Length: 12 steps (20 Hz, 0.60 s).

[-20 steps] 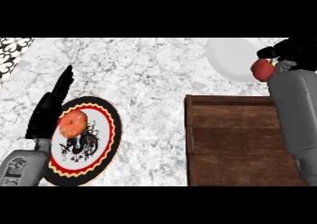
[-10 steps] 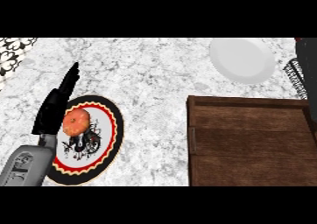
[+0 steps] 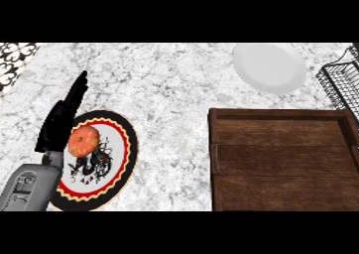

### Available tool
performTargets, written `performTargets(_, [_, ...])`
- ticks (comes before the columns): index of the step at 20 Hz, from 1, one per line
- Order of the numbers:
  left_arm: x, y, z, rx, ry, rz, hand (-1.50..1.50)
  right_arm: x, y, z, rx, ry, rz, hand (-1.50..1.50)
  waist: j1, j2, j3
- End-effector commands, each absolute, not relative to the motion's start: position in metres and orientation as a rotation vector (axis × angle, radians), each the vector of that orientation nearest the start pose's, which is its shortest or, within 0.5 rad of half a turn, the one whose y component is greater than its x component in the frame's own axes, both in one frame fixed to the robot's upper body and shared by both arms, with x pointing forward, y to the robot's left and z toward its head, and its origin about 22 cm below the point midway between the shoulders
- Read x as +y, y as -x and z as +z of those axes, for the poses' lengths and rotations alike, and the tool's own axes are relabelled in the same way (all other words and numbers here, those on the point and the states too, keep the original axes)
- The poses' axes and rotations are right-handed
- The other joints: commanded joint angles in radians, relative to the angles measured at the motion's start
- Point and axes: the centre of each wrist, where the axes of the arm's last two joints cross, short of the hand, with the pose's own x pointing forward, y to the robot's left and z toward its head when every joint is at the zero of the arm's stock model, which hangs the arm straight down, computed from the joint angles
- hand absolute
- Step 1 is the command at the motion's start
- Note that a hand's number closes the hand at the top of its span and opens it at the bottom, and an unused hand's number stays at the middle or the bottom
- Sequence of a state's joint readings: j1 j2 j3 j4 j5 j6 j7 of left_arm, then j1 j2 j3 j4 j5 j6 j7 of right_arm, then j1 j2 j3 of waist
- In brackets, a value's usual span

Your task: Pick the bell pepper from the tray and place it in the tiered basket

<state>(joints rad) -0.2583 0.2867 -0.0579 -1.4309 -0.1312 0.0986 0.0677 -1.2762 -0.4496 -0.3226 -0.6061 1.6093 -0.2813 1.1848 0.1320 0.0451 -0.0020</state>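
The fingers (image 3: 78, 87) of my left hand (image 3: 59, 119) are straight and released, pointing toward the far side of the desk (image 3: 168, 84) and holding nothing. The hand is resting at the left of the head view, edge-on, with its grey forearm (image 3: 27, 188) coming up from the lower left corner. Only a dark sliver of my right hand or arm shows at the upper right edge of this view.

Just to the right of the left hand is a round, ribbed orange fruit (image 3: 85, 140). It lies on a patterned plate (image 3: 122, 149) with a black, red and yellow rim and a dark figure on its white middle. The hand and forearm cover the plate's left edge, and I cannot tell whether they touch the plate or the fruit.

Further right, apart from the patterned plate, the brown wooden tray (image 3: 285, 163) takes up the lower right of the view, with its bare boards showing inside the raised rim. Beyond the tray's far edge, a plain white plate (image 3: 269, 67) lies on the marble desk. At the right edge, by the tray's far corner, I can see part of the black wire tiered basket (image 3: 342, 87).

I cannot find the bell pepper in this view. It does not show on the tray or in the part of the basket I can see. A strip of black-and-white patterned tile (image 3: 7, 64) runs along the upper left corner.
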Motion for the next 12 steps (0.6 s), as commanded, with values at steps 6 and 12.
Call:
performTargets(6, [0.268,-0.305,0.047,-1.604,-0.362,-0.297,0.0,-0.295,-0.47,0.274,-0.481,1.864,-0.26,1.5,-0.029,-0.001,0.001])
performTargets(12, [0.284,-0.299,0.054,-1.6,-0.392,-0.3,0.0,-0.329,-0.465,0.258,-0.161,1.956,-0.146,1.5,-0.044,-0.017,0.001])
